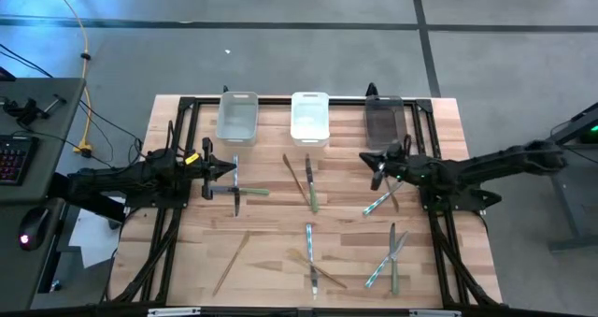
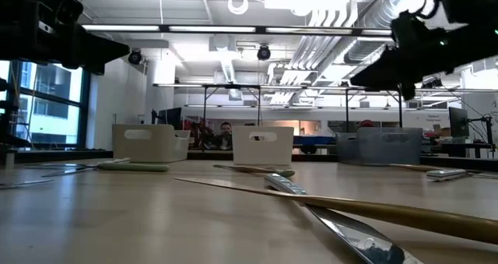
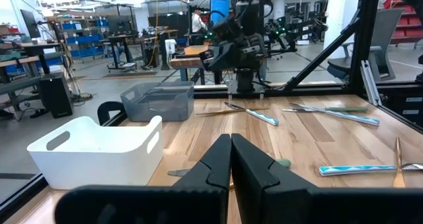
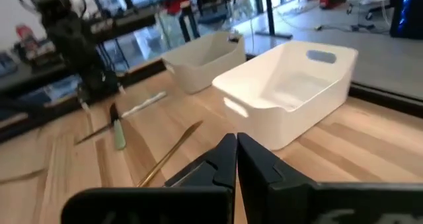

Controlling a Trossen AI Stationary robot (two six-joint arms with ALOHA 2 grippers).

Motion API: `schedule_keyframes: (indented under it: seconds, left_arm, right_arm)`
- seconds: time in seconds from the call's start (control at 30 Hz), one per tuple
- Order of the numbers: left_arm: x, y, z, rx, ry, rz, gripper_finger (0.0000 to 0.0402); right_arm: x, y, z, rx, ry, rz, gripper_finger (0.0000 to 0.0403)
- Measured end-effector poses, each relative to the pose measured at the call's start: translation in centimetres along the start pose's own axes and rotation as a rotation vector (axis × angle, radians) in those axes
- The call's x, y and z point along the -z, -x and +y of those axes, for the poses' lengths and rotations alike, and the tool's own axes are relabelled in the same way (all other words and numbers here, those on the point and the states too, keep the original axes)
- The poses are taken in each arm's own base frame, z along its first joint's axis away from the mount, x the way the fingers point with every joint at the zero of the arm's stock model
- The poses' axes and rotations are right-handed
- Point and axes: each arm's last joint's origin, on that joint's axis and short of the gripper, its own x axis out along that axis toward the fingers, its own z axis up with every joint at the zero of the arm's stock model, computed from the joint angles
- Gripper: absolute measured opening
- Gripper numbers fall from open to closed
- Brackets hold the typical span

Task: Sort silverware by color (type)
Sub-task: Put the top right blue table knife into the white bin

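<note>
The silverware lies scattered flat on the wooden table point(image 1: 271, 223). A teal knife point(image 1: 235, 172) crosses a green-handled piece point(image 1: 249, 193). A gold piece point(image 1: 295, 176) lies beside a dark knife point(image 1: 310, 188). A teal piece point(image 1: 378, 203) and several more point(image 1: 311, 253) lie nearer. My left gripper point(image 1: 230, 170) point(image 3: 231, 151) is shut and hovers over the crossed pair. My right gripper point(image 1: 374, 162) point(image 4: 236, 150) is shut too, above the table near the grey bin point(image 1: 384, 122). Both arms show high up in the low view, and neither holds anything.
Three bins stand in a row at the far edge: a clear-white one point(image 1: 237, 117), a white one point(image 1: 310, 118) and the grey one. Black frame rails point(image 1: 168, 214) run along the table's left and right sides. A keyboard and mouse sit on a desk to the left point(image 1: 14, 158).
</note>
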Motion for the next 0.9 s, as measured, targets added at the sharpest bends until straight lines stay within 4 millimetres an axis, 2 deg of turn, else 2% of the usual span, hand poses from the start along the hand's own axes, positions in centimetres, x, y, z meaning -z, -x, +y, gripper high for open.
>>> schedule_keyframes:
  seconds: [0.3,0.5,0.6,0.7,0.9]
  left_arm:
    - [0.0,0.0,0.0,0.0,0.0,0.0,0.0003]
    - [0.0,0.0,0.0,0.0,0.0,0.0,0.0003]
    - [0.0,0.0,0.0,0.0,0.0,0.0,0.0003]
    - [0.0,0.0,0.0,0.0,0.0,0.0,0.0003]
    - [0.0,0.0,0.0,0.0,0.0,0.0,0.0003]
  right_arm:
    - [-3.8,-3.3,4.2,0.016,0.111,0.271,0.0001]
    - [-5.5,-4.0,6.5,0.004,0.199,0.488,0.0007]
    - [-5.1,-3.9,7.5,0.007,0.268,0.611,0.0034]
    - [-4.3,-3.9,8.3,-0.003,0.318,0.724,0.0078]
    - [-0.6,-4.0,8.7,-0.053,0.385,1.04,0.0157]
